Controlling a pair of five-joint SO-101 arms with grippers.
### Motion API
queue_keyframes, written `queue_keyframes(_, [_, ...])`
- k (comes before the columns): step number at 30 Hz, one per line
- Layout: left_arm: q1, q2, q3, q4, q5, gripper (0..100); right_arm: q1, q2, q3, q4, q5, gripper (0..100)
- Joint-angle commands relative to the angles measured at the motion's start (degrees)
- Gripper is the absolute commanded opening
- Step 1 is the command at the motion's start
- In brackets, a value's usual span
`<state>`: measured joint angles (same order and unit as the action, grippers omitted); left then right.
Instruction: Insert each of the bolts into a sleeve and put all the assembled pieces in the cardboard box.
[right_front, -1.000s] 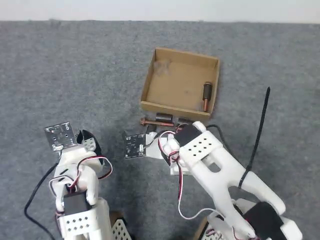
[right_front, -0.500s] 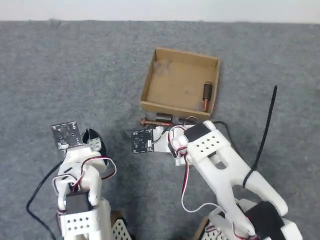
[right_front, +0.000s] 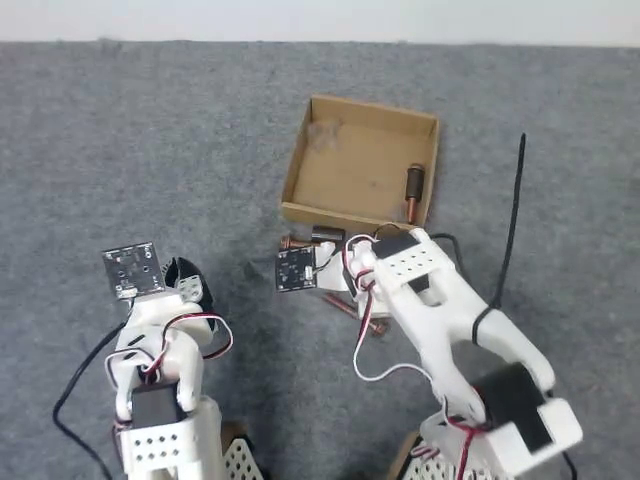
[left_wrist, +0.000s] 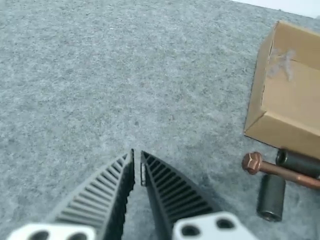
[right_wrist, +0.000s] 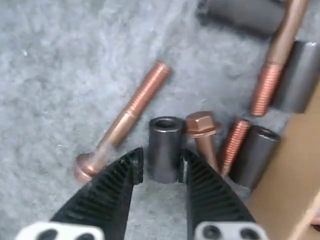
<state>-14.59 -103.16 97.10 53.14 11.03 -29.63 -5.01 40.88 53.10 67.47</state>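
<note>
Hovering low over the grey carpet with the right gripper, spreading its black ribbed fingers apart and straddling a short dark grey metal sleeve without clamping it. Lying just beside that sleeve on one side, loose and slanted on the carpet: a long copper-coloured flanged bolt. Sitting on the other side, touching or nearly touching the sleeve: a second copper bolt with a hexagonal head. Crowding in next to it: a third threaded copper shank lying against another dark sleeve, both right by the wall of the open brown cardboard box.

Bending over this cluster with the white right arm, just in front of the box's near wall and covering much of it from above. Resting inside the box, along one side wall: one assembled bolt-and-sleeve piece.

Hanging over bare carpet with the left gripper, well apart from the box and the bolts, holding its ribbed fingers drawn together on nothing, with only a thin slit between the tips. Showing past it, near the box's corner: a hex-headed copper bolt with a loose dark sleeve touching its shank.
</note>
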Motion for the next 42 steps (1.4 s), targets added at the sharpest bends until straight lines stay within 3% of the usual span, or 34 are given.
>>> queue_keyframes(1, [0.26, -0.88, -0.57, -0.7, -0.7, 2, 0.92, 1.45, -2.29, -0.48, 3.25, 9.5])
queue_keyframes(11, [0.26, -0.88, -0.57, -0.7, -0.7, 2, 0.66, 4.79, -2.46, -0.57, 4.04, 8.9])
queue_keyframes(15, [0.26, -0.88, -0.57, -0.7, -0.7, 2, 0.84, 4.79, -2.46, -0.31, 4.04, 0.2])
queue_keyframes(19, [0.26, -0.88, -0.57, -0.7, -0.7, 2, 0.92, 4.35, -2.46, -0.13, 2.81, 0.5])
queue_keyframes(31, [0.26, -0.88, -0.57, -0.7, -0.7, 2, 6.9, -0.75, -6.77, 0.4, -36.84, 0.9])
queue_keyframes(39, [0.26, -0.88, -0.57, -0.7, -0.7, 2, 12.44, -4.09, -6.68, 9.19, -50.73, 0.7])
queue_keyframes(42, [0.26, -0.88, -0.57, -0.7, -0.7, 2, 15.52, -4.53, -4.48, 10.77, -52.66, 0.7])
